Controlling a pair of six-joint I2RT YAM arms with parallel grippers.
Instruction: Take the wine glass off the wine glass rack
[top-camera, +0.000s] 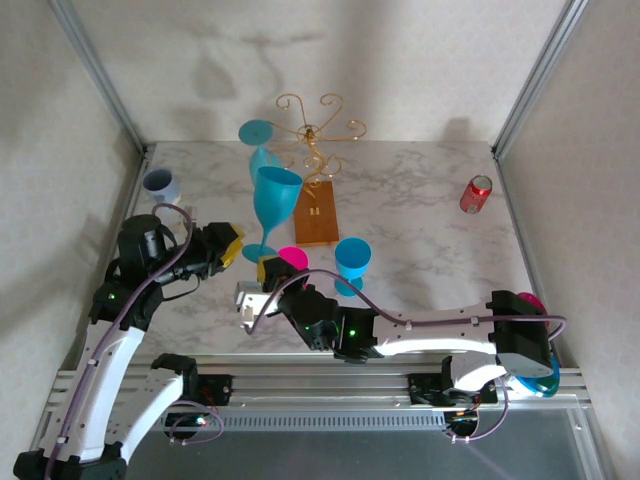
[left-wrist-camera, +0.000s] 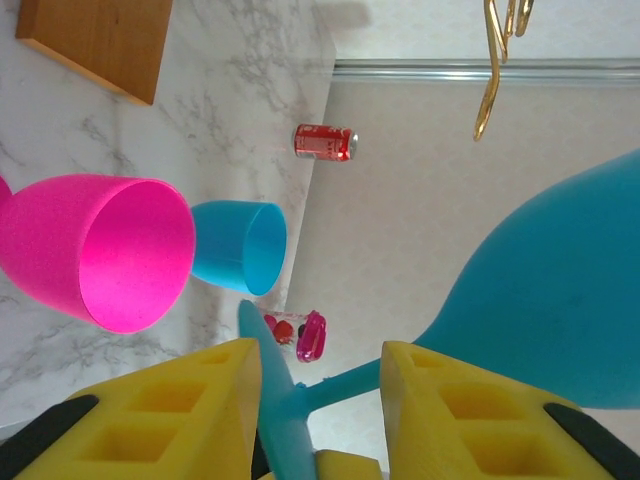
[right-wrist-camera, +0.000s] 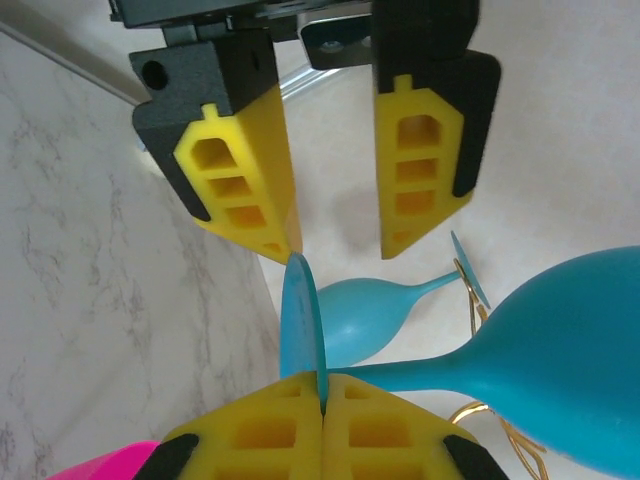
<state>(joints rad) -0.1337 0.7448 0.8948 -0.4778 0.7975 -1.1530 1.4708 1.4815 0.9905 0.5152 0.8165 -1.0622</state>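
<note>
The turquoise plastic wine glass (top-camera: 276, 198) is off the thin gold wire wine glass rack (top-camera: 313, 132) and is held upright in the air, well above the table. The right gripper (top-camera: 268, 271) reaches it from the side away from the rack. In the right wrist view, this gripper (right-wrist-camera: 323, 385) has its yellow pads pressed together on the stem, just beside the round foot (right-wrist-camera: 300, 330). The left gripper (top-camera: 237, 243) sits left of the foot with its fingers spread apart. In the left wrist view, the stem (left-wrist-camera: 335, 385) is beyond their tips. A second turquoise wine glass (top-camera: 262, 158) hangs upside down from a scroll arm on the rack's left side. A pink plastic cup (top-camera: 294, 258) and a blue plastic cup (top-camera: 352, 262) stand just in front of the rack's base. A red drink can (top-camera: 476, 193) stands well to the rack's right, and a pale mug (top-camera: 160, 184) stands well to its left.
</note>
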